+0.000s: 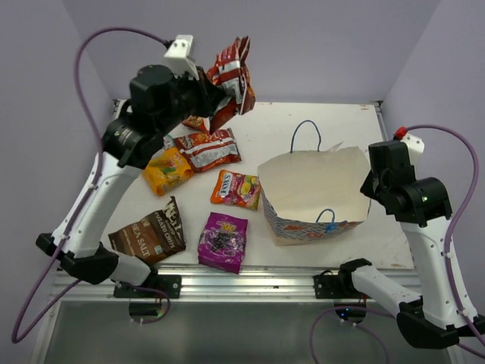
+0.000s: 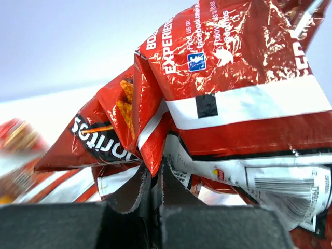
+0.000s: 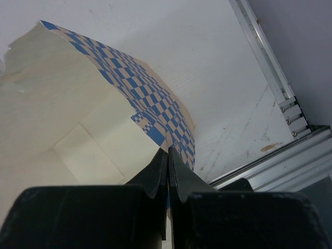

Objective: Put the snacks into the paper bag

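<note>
My left gripper is raised above the table's far left and is shut on a red chip bag. In the left wrist view the jaws pinch a fold of the red Doritos packet, with the rest of the packet bunched against it. The paper bag stands open at centre right, and my right gripper is shut on its right rim. More snacks lie on the table: a red chip bag, an orange-yellow one, a multicoloured one, a purple one and a brown Sea Salt one.
A small orange packet shows partly under the left arm. The bag's blue cord handles stick up at its far and near sides. A metal rail runs along the table's near edge.
</note>
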You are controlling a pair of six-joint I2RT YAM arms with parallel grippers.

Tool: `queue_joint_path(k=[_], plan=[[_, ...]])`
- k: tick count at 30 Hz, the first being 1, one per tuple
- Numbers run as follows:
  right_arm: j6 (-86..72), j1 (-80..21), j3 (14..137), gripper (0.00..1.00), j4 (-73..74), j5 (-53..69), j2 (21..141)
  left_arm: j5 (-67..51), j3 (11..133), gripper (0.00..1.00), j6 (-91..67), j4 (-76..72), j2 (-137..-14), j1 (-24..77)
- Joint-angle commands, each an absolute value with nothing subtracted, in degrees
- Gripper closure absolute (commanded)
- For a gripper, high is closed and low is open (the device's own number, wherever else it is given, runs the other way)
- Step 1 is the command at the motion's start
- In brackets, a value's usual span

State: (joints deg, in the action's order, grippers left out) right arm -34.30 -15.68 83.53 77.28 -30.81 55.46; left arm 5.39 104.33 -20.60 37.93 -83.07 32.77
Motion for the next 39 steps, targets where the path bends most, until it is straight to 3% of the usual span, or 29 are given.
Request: queue_joint_path(k=[1,7,12,21,22,25,28,32,36,38,39], plan=[[-33.58,-15.38,84.02,1.0,91.14,-30.59,55.02,-9.98,111.88,1.0,-26.8,38.43,-83.23,35.32],[-33.57,-15.29,83.94,1.0,91.14,-30.76,55.37,-18.1,102.06,1.0,-30.85,27.26,-84.28,46.12],[-33.57,-15.29,83.94,1.0,91.14,-31.03,55.46,-18.19,100.2,1.0,-29.8,23.29,-88.5,54.65],[-34.01,-15.29,83.76,1.0,91.06,-30.85,55.11,-15.21,98.61,1.0,-25.05,24.33,-94.04,56.78],[-34.01,-15.29,83.85,1.0,91.05,-30.85,55.11,-14.77,98.79,0.73,-24.35,25.04,-94.48,56.78],[-34.01,-15.38,83.76,1.0,90.97,-30.85,55.2,-11.96,98.96,0.22,-22.07,27.59,-94.92,57.39],[-34.01,-15.29,83.76,1.0,91.05,-30.85,55.28,-6.0,99.32,0.0,-20.22,28.48,-92.64,57.66],[-33.75,-15.29,83.94,1.0,91.05,-30.76,55.28,11.46,96.43,0.0,-18.8,28.21,-82.49,57.83],[-33.66,-15.29,83.94,1.0,91.05,-30.41,55.28,49.45,84.05,0.0,-28.8,35.55,-71.3,57.83],[-33.75,-15.29,83.85,1.0,91.05,-30.24,54.85,50.64,73.42,0.0,-31.81,37.61,-68.83,55.48],[-33.66,-15.29,83.76,1.0,90.97,-30.15,54.76,44.01,70.52,0.0,-32.77,40.4,-69.43,53.11]])
